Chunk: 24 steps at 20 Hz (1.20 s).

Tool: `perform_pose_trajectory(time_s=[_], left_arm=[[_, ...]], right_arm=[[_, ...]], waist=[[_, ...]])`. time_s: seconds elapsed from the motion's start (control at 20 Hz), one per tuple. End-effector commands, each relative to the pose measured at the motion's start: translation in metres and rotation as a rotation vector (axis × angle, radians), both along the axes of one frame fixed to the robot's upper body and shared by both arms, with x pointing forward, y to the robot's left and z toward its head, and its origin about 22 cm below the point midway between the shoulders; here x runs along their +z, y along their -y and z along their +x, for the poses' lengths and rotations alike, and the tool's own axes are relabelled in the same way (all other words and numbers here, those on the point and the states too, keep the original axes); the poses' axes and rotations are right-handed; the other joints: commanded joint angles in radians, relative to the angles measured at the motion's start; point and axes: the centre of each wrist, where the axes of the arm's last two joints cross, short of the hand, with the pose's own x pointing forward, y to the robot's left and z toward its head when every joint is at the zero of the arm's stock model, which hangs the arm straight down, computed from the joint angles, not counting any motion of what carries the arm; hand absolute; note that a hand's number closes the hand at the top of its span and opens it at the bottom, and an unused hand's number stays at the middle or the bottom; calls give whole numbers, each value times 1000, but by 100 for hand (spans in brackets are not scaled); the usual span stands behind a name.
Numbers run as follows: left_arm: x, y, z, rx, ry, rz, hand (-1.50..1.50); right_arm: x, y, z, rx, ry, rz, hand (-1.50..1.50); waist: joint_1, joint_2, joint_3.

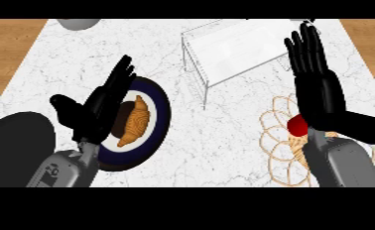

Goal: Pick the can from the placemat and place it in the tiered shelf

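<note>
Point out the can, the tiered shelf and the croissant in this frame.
can (296, 124): head view, on its red side showing beside the right wrist.
tiered shelf (238, 50): head view, on its white top panel.
croissant (137, 120): head view, on its ridged middle.

No text, label, brand, number or sign can be read anywhere here. The red can (296, 124) shows only a plain patch of colour beside the right hand (316, 87) (most of it is hidden, so any print cannot be made out). The plate (159, 109), the shelf (233, 50) and the marble surface (219, 140) carry no lettering.
</note>
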Motion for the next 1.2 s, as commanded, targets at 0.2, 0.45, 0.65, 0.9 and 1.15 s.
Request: perform_pose_trajectory(time_s=[0.2, 0.45, 0.65, 0.9, 1.15], left_arm=[[9, -50, 9, 220, 129, 131, 0], [-9, -67, -6, 291, 87, 124, 0], [-13, -74, -13, 310, 92, 126, 0], [-10, -77, -10, 313, 78, 114, 0], [-19, -71, -18, 319, 98, 113, 0]], right_arm=[[2, 15, 4, 541, -133, -249, 150], [-16, 93, 26, 525, -301, -92, -150], [12, 146, 34, 717, -213, -122, -150], [79, 172, 38, 866, -191, -485, -150], [141, 155, 30, 922, -178, -855, -150]], waist=[[63, 21, 1], [47, 26, 2], [27, 19, 1], [21, 15, 1], [15, 11, 0]])
